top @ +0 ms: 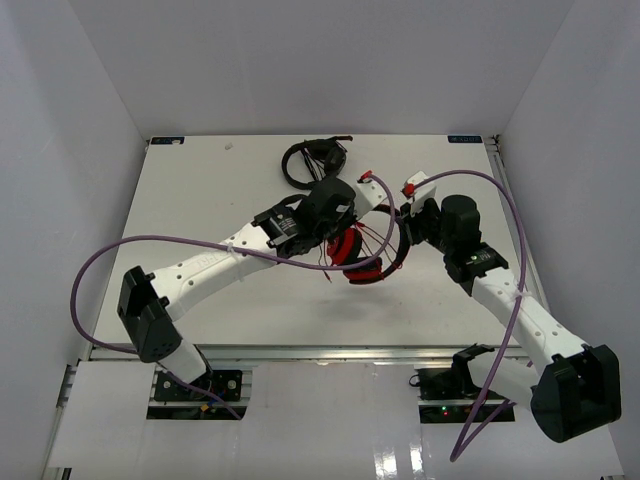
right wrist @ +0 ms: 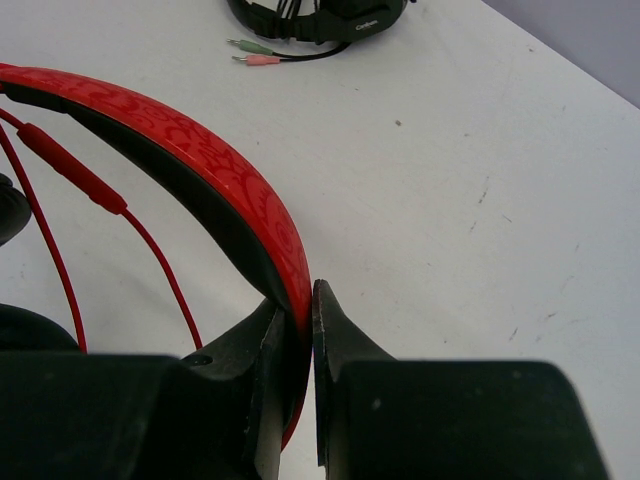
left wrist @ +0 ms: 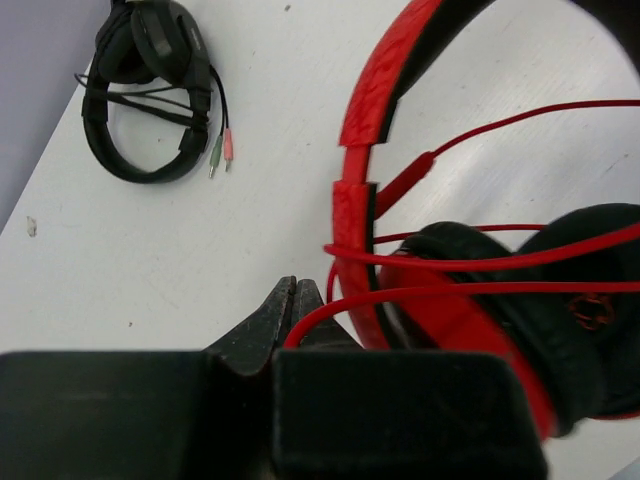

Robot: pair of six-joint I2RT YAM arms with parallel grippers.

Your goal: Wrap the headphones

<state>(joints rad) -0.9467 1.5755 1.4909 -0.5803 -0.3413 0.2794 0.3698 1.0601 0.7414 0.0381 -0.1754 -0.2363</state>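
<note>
Seen from above, a white bench (top: 230,290) holds two robot arms that reach in from the near edge and meet just right of its centre. The left gripper (left wrist: 297,290) comes in from 8 o'clock. Its jaws are pressed together, pinching the thin red cable (left wrist: 450,291) that comes out from between the tips. Several strands of this cable cross the black ear pad beside it, and an inline pod sits on one strand.

The red headphones (top: 365,255) lie between the two grippers. The headband (right wrist: 200,160) is red on the outside with a faint swirl pattern and is lined in black.

At about 11 o'clock from them, well apart, sit black headphones (left wrist: 160,45) with a bundled cable. Its green and pink plugs (left wrist: 222,150) rest on the bench (white lettering on one earcup is too small to read for certain).

The right gripper (right wrist: 298,300) reaches in from 4 o'clock, its jaws clamped on the headband, one on each face.
</note>
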